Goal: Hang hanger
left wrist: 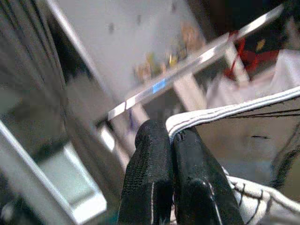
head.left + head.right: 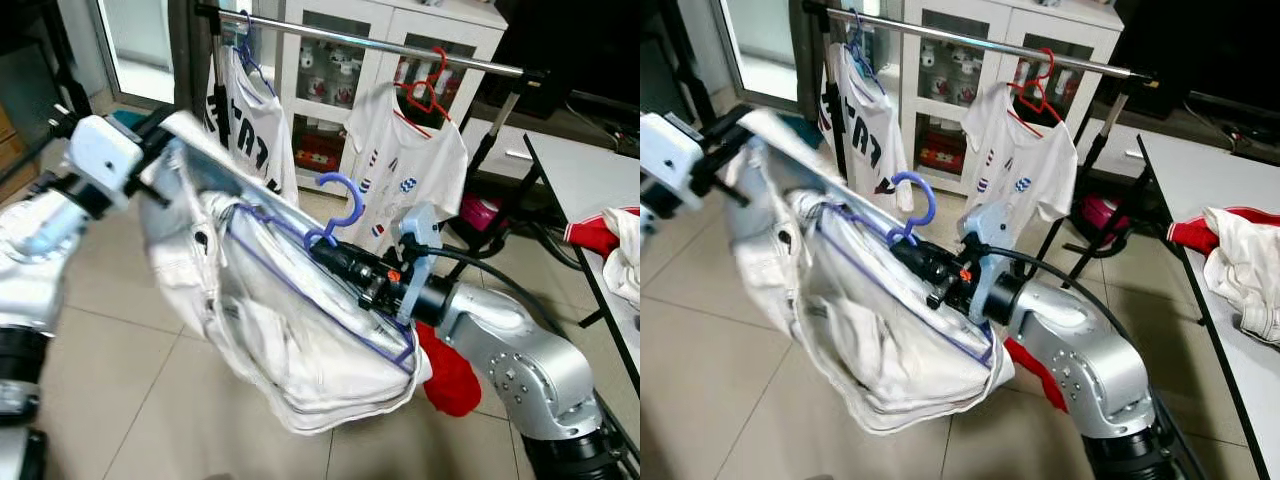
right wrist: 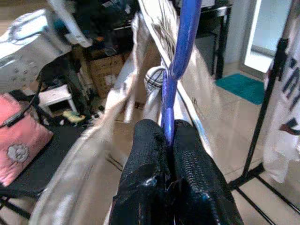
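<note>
A blue hanger (image 2: 338,211) carries a white shirt (image 2: 270,320) that hangs low in front of me. My right gripper (image 2: 325,250) is shut on the hanger just below its hook, as the right wrist view shows at the fingers (image 3: 150,150) pinching the blue hanger (image 3: 180,51). My left gripper (image 2: 165,130) is shut on the shirt's edge (image 1: 225,112), holding that side up at the left. The metal rail (image 2: 400,48) of the clothes rack runs across the back, above and beyond the hook.
Two white shirts hang on the rail, one on a blue hanger (image 2: 250,65), one on a red hanger (image 2: 428,92). A white cabinet (image 2: 390,40) stands behind. A table (image 2: 590,180) with crumpled clothes (image 2: 620,245) is at the right. A red cloth (image 2: 452,380) lies on the tiled floor.
</note>
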